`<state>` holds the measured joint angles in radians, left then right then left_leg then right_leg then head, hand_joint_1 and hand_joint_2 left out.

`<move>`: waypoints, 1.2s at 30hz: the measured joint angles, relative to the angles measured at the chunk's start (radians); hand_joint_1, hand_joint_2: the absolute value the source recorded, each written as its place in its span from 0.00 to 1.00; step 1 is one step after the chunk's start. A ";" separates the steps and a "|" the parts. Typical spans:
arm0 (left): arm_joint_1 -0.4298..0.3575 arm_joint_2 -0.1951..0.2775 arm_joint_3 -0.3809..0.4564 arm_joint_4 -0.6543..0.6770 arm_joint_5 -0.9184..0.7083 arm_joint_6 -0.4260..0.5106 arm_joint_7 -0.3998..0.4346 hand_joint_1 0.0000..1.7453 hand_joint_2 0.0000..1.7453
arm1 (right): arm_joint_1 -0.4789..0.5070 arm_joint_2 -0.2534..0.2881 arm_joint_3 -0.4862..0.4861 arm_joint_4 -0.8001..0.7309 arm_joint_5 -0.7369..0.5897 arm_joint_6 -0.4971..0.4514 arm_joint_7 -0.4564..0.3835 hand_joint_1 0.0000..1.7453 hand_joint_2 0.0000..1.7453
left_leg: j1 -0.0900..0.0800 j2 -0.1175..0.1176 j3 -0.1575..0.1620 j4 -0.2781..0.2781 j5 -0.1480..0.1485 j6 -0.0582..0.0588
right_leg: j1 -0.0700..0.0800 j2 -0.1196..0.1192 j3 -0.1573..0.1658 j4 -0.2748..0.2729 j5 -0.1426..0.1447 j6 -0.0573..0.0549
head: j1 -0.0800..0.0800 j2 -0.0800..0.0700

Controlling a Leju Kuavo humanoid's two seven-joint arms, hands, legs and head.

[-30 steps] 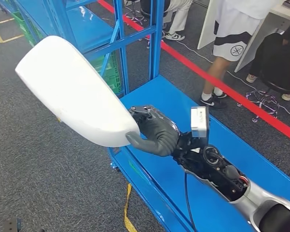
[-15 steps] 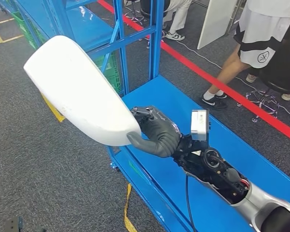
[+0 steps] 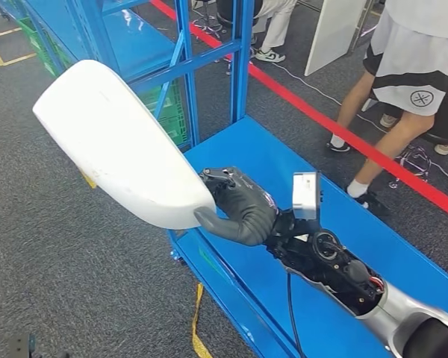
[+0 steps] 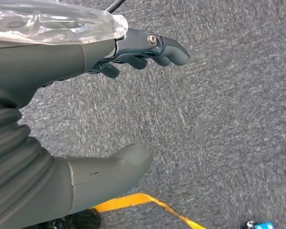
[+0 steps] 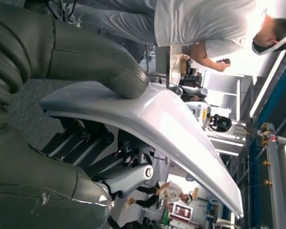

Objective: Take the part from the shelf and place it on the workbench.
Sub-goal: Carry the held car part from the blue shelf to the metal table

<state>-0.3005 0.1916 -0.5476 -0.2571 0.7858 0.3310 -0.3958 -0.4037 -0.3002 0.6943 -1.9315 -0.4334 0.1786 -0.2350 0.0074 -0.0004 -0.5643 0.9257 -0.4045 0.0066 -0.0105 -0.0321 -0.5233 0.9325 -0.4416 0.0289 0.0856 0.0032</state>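
My right hand [image 3: 241,212] grips one end of a long white curved part [image 3: 117,142], thumb on one face and fingers under the other. The part sticks out to the left, beyond the front-left corner of the blue workbench [image 3: 301,194] and over the grey carpet. In the right wrist view the thumb [image 5: 98,59] presses on the white part [image 5: 159,119] with the dark fingers [image 5: 87,145] behind it. My left hand [image 4: 98,109] hangs over the carpet, fingers apart, holding nothing.
A blue shelf frame [image 3: 185,67] with green crates [image 3: 171,112] stands behind the workbench. A red floor line [image 3: 351,138] runs past it. A person's legs [image 3: 379,112] stand right of the bench, and another person sits farther back. Yellow tape [image 3: 196,328] lies on the carpet.
The part's far end has shifted slightly and my right hand has barely moved. The person by the red line has stepped to the right.
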 joint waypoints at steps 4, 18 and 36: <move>-0.005 0.000 -0.001 0.000 -0.001 0.007 0.003 0.00 1.00 | -0.001 0.000 0.002 0.003 0.002 0.012 0.000 1.00 1.00 | 0.011 -0.014 0.016 -0.020 0.007 0.007 | -0.005 0.022 -0.097 0.215 -0.108 0.004 | 0.003 0.000; 0.000 -0.003 -0.007 0.000 -0.011 0.064 0.001 0.00 1.00 | 0.004 0.009 0.011 0.019 0.023 0.031 0.013 1.00 1.00 | 0.031 -0.051 -0.063 0.109 -0.050 -0.062 | -0.017 0.051 0.009 -0.005 0.008 -0.027 | -0.010 0.000; -0.003 -0.006 -0.013 0.000 -0.014 0.055 0.002 0.00 1.00 | 0.008 0.017 0.013 0.030 0.025 0.033 0.016 1.00 1.00 | 0.006 -0.030 -0.035 0.025 0.012 -0.001 | -0.004 0.019 -0.119 0.310 -0.165 0.006 | 0.011 0.000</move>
<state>-0.3033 0.1861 -0.5606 -0.2571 0.7717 0.3864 -0.3941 -0.3961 -0.2834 0.7074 -1.9015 -0.4082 0.2113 -0.2189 0.0129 -0.0302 -0.5994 0.9509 -0.3925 0.0055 -0.0148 -0.0129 -0.6420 1.2420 -0.6062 0.0345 0.0966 0.0033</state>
